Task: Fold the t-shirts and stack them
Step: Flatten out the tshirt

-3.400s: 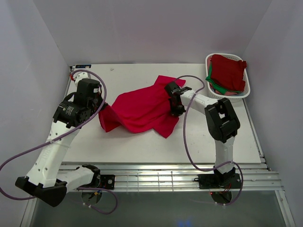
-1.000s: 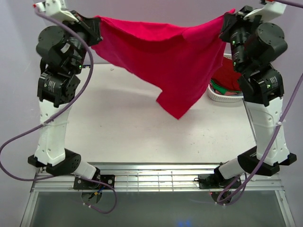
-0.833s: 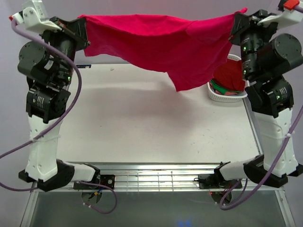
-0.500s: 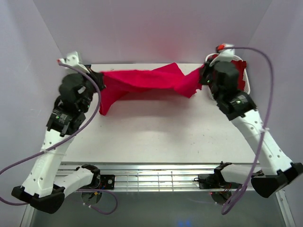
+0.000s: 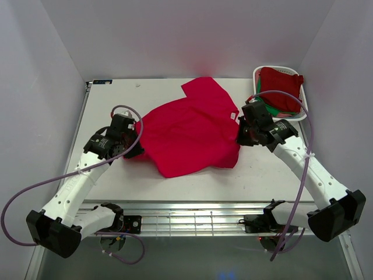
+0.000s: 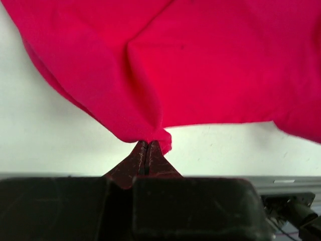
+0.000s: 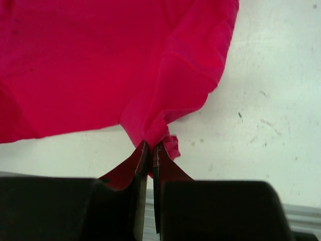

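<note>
A crimson t-shirt hangs spread and wrinkled over the white table, a sleeve pointing to the back. My left gripper is shut on its left edge; the wrist view shows the cloth pinched at the fingertips. My right gripper is shut on its right edge; the wrist view shows a bunched corner pinched between the fingertips. More t-shirts, dark red over green, sit in the basket.
A white slotted basket stands at the back right corner. Purple cables loop off both arms. A metal rail runs along the table's near edge. Grey walls close in the sides and back.
Both arms swung down from high above the table and toward the near side, lowering the held t-shirt toward the table. Both grippers stay shut on its edges.
</note>
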Controlling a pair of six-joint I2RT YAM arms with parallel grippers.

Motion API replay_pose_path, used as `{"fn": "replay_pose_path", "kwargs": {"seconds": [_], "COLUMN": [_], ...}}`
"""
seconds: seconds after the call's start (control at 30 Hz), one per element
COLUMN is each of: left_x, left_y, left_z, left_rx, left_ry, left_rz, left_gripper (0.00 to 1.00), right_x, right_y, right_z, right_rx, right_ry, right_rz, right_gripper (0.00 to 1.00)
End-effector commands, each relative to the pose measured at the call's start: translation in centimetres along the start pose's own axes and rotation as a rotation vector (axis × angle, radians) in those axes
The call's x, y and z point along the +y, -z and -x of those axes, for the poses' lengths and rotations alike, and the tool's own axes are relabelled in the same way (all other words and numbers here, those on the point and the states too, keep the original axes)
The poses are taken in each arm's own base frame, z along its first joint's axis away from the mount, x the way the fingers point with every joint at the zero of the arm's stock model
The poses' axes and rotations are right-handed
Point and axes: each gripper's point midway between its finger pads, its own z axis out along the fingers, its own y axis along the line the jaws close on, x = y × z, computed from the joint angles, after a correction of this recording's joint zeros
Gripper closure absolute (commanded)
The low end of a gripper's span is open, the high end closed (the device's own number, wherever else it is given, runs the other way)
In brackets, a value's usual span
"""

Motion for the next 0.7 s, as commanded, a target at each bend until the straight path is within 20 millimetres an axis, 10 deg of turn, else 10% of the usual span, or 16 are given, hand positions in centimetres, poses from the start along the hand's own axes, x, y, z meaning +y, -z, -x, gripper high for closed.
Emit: {"fn": "replay_pose_path", "kwargs": {"seconds": [0.0,0.2,0.37,0.67], "left_x": [1.5,2.9,2.4,2.3], "left_y": [0.8,1.1,2.3,2.2], "left_z": [-4.1,-7.1,-7.6,-2.3], "left_rx": [0.201,0.342,0.376,0.146], "left_ry": [0.022,0.006,0.018,0.02], "left_rz": [0.066,0.115,0.088,0.142], "left_gripper": [1.0,0.85,0.46,0.46], "right_x": [-1.4,-4.0,-6.8,-7.8], "right_y": [2.5,3.6,5.2,2.8], "right_z": [-4.0,-9.4,-11.4,-9.3], "right_rx": [0.139,0.308,0.342,0.265], "right_ry": [-0.049,-0.041,-0.05,-0.025], "right_rz": [-0.038,-0.134,-0.259,-0.362], "right_gripper": [0.92,0.92,0.78,0.5]}}
